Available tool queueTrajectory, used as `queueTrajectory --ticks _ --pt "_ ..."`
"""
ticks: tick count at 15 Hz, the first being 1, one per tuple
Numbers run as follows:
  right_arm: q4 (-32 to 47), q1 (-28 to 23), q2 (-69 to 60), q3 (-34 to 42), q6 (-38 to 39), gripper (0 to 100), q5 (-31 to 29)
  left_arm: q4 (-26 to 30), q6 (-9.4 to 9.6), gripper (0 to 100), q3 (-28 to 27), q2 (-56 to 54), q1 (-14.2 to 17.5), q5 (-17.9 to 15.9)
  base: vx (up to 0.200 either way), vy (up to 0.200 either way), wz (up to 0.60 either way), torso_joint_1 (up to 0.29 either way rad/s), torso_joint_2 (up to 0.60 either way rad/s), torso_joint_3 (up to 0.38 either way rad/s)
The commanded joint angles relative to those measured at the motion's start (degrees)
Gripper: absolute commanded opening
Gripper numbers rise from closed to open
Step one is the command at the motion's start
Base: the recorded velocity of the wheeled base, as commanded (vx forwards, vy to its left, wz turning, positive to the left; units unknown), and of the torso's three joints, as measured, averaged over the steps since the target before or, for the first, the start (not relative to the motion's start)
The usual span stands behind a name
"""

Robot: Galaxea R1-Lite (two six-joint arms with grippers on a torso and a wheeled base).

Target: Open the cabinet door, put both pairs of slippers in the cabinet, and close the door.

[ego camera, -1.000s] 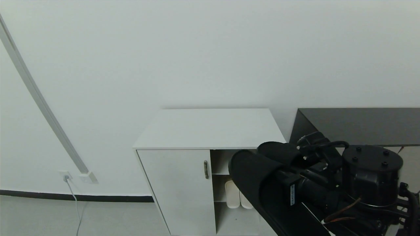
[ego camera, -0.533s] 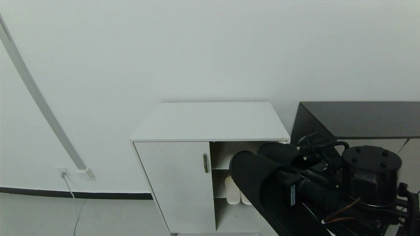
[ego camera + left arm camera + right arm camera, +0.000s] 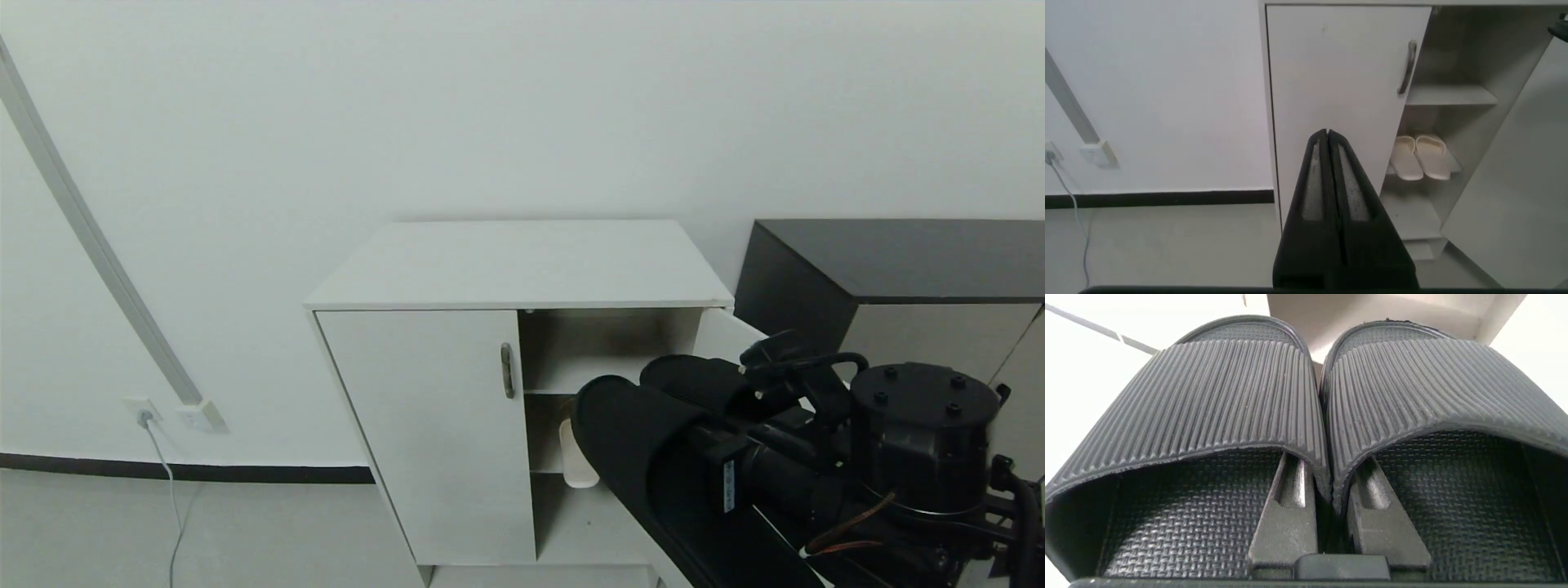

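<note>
So, our left gripper (image 3: 1327,147) hangs clenched and empty before the cabinet (image 3: 522,261). The white slippers (image 3: 1425,157) sit on its middle shelf, its right door (image 3: 722,333) open. Our right gripper (image 3: 1327,490) clamps the black slippers (image 3: 637,433) before the opening; placing them and closing remain.

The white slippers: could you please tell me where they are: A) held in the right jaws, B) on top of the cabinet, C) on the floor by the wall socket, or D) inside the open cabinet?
D: the white slippers lie side by side inside the cabinet, in the half whose door is open.
</note>
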Motion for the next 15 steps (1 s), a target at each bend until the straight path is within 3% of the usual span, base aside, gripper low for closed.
queueTrajectory --ticks 1,15 --pt "-0.02 0.00 0.16 0.00 -0.01 0 -0.02 0.00 -0.02 0 0.01 0.07 0.09 0.02 0.000 0.000 0.00 -0.203 0.52 0.325" --pt "-0.02 0.09 0.25 0.17 -0.10 0 -0.02 0.00 -0.02 0 0.01 0.07 0.00 0.02 0.000 0.000 0.00 -0.153 0.49 0.331"
